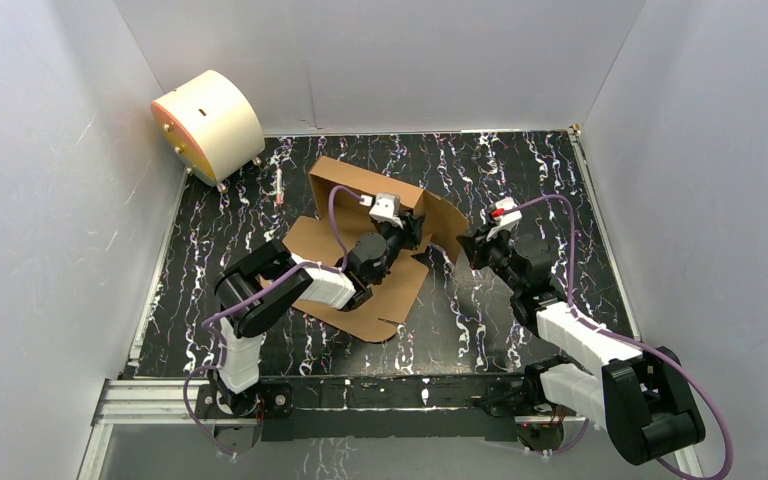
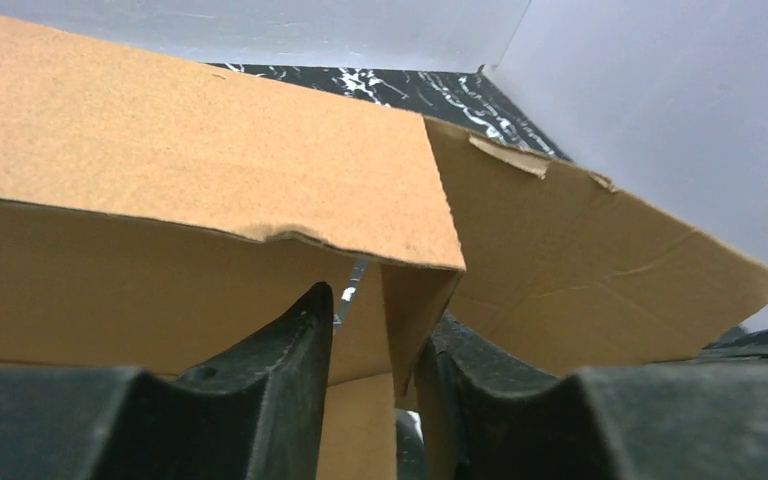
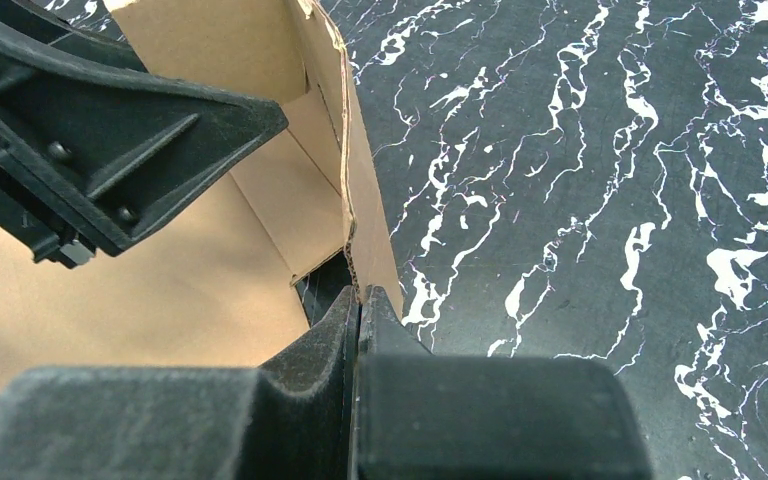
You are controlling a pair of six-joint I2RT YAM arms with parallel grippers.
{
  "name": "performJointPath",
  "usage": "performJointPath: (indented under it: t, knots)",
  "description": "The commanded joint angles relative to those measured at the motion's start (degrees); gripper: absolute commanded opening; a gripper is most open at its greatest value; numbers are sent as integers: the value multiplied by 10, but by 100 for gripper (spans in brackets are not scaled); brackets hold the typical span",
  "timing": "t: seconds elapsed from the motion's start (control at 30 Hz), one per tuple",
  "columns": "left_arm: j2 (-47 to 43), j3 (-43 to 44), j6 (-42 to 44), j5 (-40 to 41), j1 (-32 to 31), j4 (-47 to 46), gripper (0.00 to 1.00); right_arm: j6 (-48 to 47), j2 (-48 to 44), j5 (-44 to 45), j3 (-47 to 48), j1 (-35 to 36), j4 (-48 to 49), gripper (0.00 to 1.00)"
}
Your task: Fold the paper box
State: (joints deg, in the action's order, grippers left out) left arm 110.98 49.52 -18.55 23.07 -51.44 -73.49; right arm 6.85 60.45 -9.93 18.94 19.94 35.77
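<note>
The right hand (image 3: 359,300) is clenched on an upright flap edge of the paper box (image 3: 200,300). The left hand (image 2: 378,318) straddles another flap; whether it grips is unclear.

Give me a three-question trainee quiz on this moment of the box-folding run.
1. True or false: the right gripper is shut on an edge of the paper box.
2. Where is the cream drum? A: on the paper box. B: at the far left corner of the table. C: between the arm bases.
3. Fill in: the fingers of the ___ gripper stand on either side of a flap of the paper box, with a gap still showing.
Key: 1 true; 2 B; 3 the left gripper.
</note>
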Motion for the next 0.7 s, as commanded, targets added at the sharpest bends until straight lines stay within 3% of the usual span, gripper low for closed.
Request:
performJointPath:
  t: [0.0,0.17,0.3,0.67]
  knots:
    - [-4,15,101,4,3,-27,27,-4,-7,-10,2,1,49,4]
    - [-5,20,181,-19,3,-31,12,-5,-7,-10,2,1,49,3]
    - [-3,21,231,-36,2,-31,13,-6,-5,-14,4,1,49,3]
    - [-54,-60,228,-91,-9,-30,61,-8,-14,-11,4,1,46,4]
